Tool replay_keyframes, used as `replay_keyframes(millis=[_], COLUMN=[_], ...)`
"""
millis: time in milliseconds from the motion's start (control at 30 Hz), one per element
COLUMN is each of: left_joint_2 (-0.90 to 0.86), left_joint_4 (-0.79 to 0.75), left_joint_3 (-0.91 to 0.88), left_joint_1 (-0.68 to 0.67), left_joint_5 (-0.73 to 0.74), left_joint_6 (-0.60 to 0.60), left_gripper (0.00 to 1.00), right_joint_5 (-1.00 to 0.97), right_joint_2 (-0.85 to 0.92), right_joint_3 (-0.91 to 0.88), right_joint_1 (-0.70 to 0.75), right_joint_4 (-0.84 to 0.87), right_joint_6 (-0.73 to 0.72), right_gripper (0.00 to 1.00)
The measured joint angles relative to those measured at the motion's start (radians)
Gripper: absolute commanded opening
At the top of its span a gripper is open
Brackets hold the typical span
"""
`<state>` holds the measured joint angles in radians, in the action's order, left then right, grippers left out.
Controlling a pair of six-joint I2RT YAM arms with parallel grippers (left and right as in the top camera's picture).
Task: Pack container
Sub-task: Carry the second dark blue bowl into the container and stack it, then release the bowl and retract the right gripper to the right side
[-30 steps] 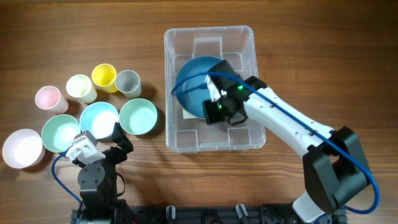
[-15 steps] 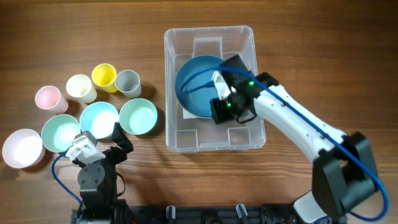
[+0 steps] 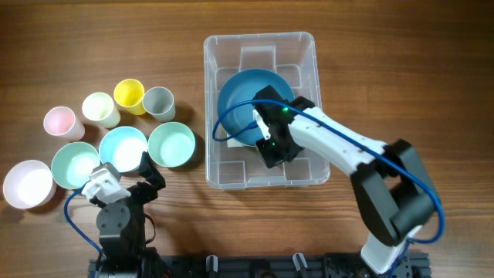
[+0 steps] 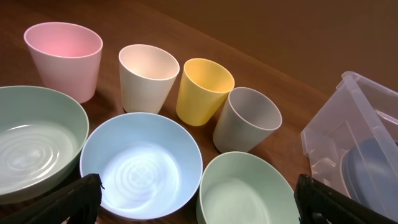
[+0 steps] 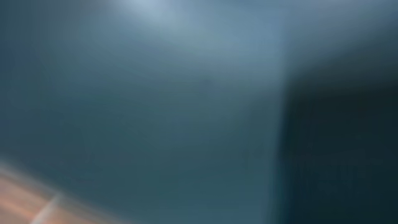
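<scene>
While container (image 3: 212,166) holds one blue bowl (image 3: 239,96), four cups (image 3: 130,96), four bowls (image 3: 171,144) outside.

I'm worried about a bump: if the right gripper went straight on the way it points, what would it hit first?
Most likely the dark blue bowl in the container: the right gripper is over it, and blurred blue fills its wrist view.

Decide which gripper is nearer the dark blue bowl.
Right. The right gripper hangs over the dark blue bowl inside the container; the left gripper sits far off, beside the pale bowls outside it.
</scene>
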<state>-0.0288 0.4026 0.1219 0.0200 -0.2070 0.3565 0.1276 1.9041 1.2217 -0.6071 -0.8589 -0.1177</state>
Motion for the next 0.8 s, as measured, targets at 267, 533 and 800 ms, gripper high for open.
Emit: replay_keyframes(millis=[267,533,800], left_joint_2=[0.000,0.000,0.000], left_joint_4=[0.000,0.000,0.000], left_joint_3=[0.000,0.000,0.000], left_joint_1=[0.000,0.000,0.000], left_joint_5=[0.000,0.000,0.000], left_joint_6=[0.000,0.000,0.000], left_gripper=[1.00,1.00,1.00], right_joint_5=[-0.124,-0.206,-0.243], right_joint_2=[0.021,0.014,-0.407], right_joint_3=[0.003,0.032,0.073], right_joint_1=[0.000,0.000,0.021], right_joint_4=[0.243,0.198,0.125], right_joint_6=[0.003,-0.022,-0.136], right_gripper=[0.04,0.10,0.66])
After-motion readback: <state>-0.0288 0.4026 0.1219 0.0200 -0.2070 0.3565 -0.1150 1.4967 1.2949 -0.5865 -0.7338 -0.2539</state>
